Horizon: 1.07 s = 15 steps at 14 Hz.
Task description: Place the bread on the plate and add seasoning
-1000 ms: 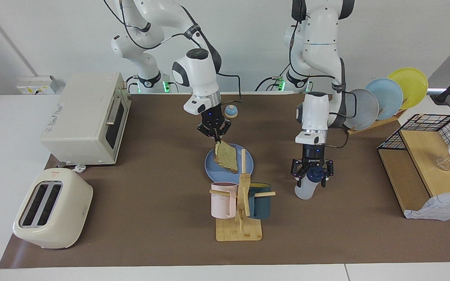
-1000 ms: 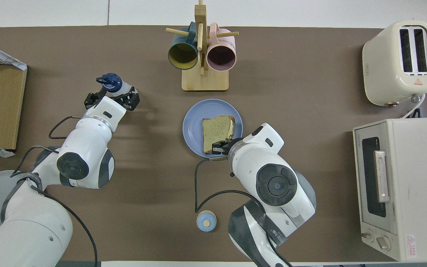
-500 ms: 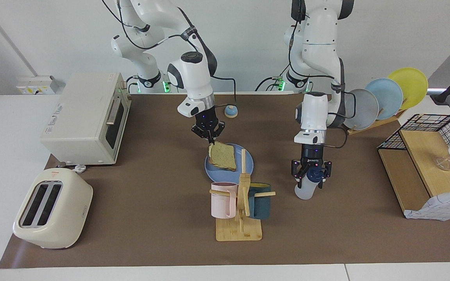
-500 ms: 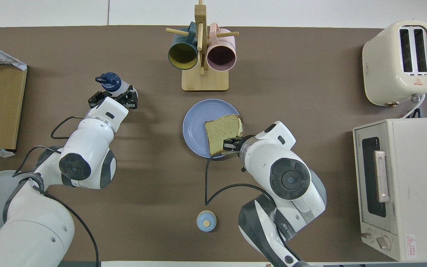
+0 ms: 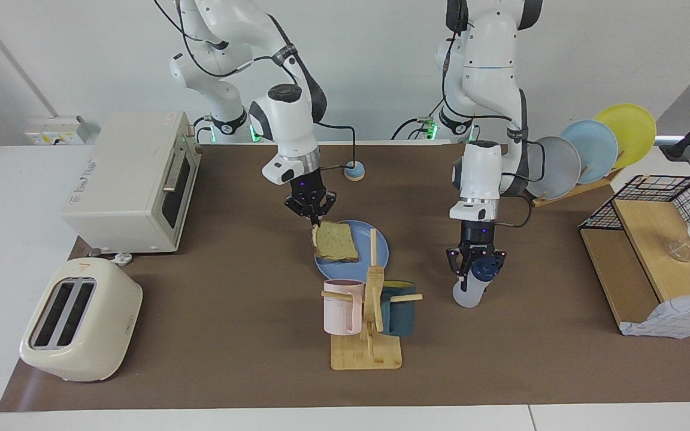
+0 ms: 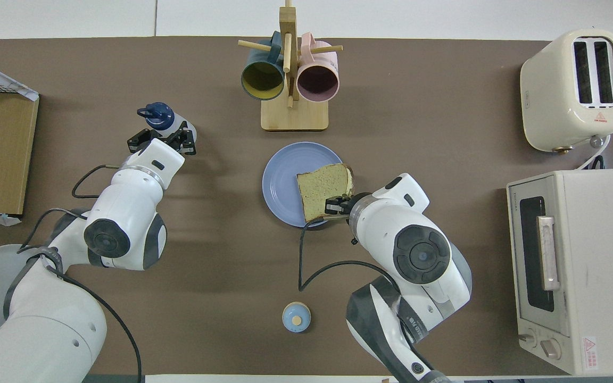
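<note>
Two robot arms prepare seasoned bread on a brown desk.
Right gripper [image 5: 314,220], fingers pinching the bread [image 5: 334,241] by one corner, lays it on the blue plate [image 5: 377,254]; left gripper [image 5: 477,267], fingers clamped round the upright seasoning bottle [image 5: 469,289], readies it near the left arm's end.

You have a cream toaster [image 5: 80,320] at the right arm's end of the table, with a toaster oven [image 5: 131,181] beside it, nearer the robots. A wooden mug tree [image 5: 369,323] holds a pink mug [image 5: 341,306] and a dark teal mug [image 5: 399,308]. A small blue-domed bell [image 6: 296,317] sits close to the robots. Three plates stand in a rack [image 5: 590,148] by a wire basket [image 5: 665,251].
</note>
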Each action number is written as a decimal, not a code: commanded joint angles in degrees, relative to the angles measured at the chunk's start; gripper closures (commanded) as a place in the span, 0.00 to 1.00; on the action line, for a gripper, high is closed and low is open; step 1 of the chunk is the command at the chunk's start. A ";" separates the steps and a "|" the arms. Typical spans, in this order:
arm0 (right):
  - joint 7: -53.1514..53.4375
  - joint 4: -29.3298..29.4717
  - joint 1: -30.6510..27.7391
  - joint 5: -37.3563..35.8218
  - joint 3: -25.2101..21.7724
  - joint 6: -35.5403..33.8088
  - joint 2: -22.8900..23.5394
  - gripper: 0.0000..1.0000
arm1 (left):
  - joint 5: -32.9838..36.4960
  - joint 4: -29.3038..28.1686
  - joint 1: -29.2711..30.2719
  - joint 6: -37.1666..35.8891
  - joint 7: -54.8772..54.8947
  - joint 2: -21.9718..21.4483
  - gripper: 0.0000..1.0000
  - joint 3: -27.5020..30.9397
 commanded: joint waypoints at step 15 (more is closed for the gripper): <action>0.76 8.82 -0.18 6.77 0.46 -9.86 0.78 0.12 | -0.27 19.55 2.23 -36.48 3.61 -5.65 1.00 -0.53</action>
